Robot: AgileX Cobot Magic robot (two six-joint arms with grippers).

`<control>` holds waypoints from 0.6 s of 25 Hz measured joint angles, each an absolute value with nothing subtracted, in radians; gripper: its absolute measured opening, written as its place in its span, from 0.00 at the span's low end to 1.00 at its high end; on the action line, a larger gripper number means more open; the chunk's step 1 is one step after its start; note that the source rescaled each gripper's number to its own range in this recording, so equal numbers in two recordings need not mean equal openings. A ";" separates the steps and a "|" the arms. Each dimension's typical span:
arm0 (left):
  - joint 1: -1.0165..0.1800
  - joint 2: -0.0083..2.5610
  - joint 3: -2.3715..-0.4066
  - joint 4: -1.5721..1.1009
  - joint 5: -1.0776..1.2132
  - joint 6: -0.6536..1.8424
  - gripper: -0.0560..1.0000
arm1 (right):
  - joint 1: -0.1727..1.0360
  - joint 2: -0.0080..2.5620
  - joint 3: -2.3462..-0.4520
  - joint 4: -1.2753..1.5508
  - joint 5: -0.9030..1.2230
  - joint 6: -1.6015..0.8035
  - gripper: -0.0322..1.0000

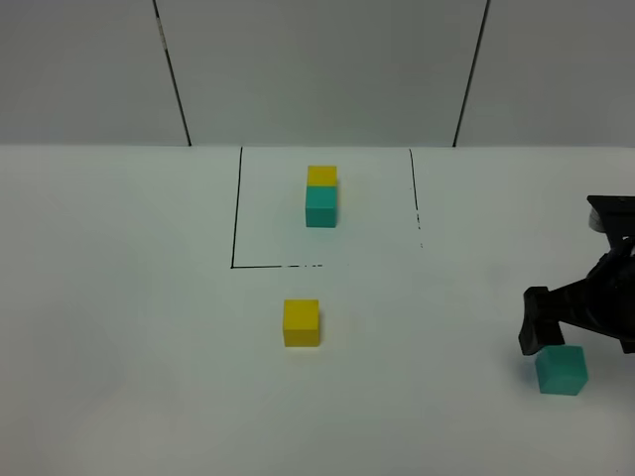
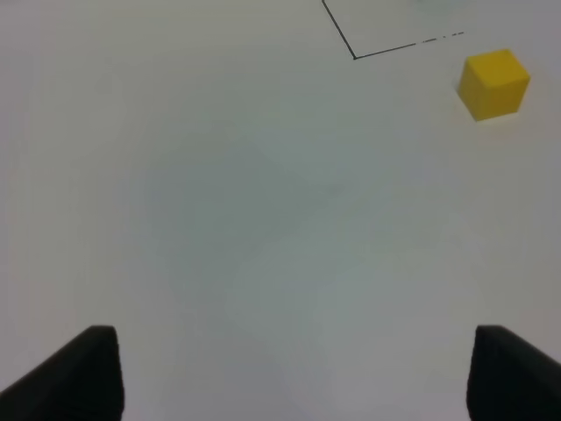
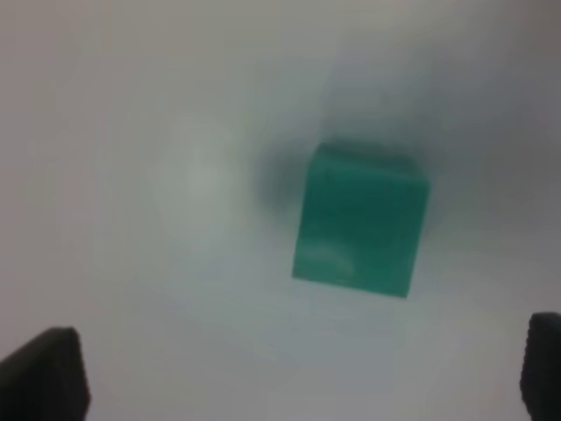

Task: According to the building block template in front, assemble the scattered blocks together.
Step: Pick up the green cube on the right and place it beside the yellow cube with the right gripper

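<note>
Since both loose cubes look like plain matte blocks with flat faces and crisp edges, my guess is they're light, stiff and not slippery, so you won't crush anything. Take the teal cube (image 1: 562, 370) by two opposite side faces, about mid-height, with the fingers square to it. In the right wrist view it sits a bit skewed to the fingers, so I'd line up the wrist first or it may twist as you close.

It sits at the near right of the bench (image 1: 119, 297), well apart from the yellow cube (image 1: 301, 322), which is in the middle just on the near side of the black outline (image 1: 236, 208). The template (image 1: 320, 195) is inside that outline, yellow far, teal near, the two touching.

Your right pincer (image 3: 294, 377) hangs over the teal cube, spread wide and holding nothing. The left pincer (image 2: 295, 377) is also apart and empty, over bare bench left of the yellow cube.

Hard to make out:
- The right wrist view is blurry, so I can't judge the height above the cube.
- The high camera cuts the right arm off at the edge and shows only one finger clearly.
- The left arm isn't in that view at all.
- I can't tell if the cubes clip together.
</note>
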State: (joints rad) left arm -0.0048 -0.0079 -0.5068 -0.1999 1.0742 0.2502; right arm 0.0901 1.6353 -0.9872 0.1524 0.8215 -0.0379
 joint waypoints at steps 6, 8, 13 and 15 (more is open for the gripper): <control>-0.005 -0.008 -0.507 -0.200 1.074 0.250 0.72 | 0.092 1.746 -0.988 0.105 0.746 -0.007 0.99; -0.005 -0.008 -0.507 -0.200 1.074 0.250 0.72 | 0.092 1.771 -0.988 0.102 0.733 0.000 0.99; -0.005 -0.008 -0.507 -0.200 1.074 0.250 0.72 | 0.092 1.819 -0.988 0.101 0.712 0.016 1.00; -0.005 -0.008 -0.507 -0.200 1.074 0.250 0.72 | 0.092 1.833 -0.988 0.096 0.704 0.024 1.00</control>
State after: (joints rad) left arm -0.0048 -0.0079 -0.5068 -0.1999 1.0742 0.2502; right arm 0.0920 1.8334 -0.9883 0.0965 0.7039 0.0236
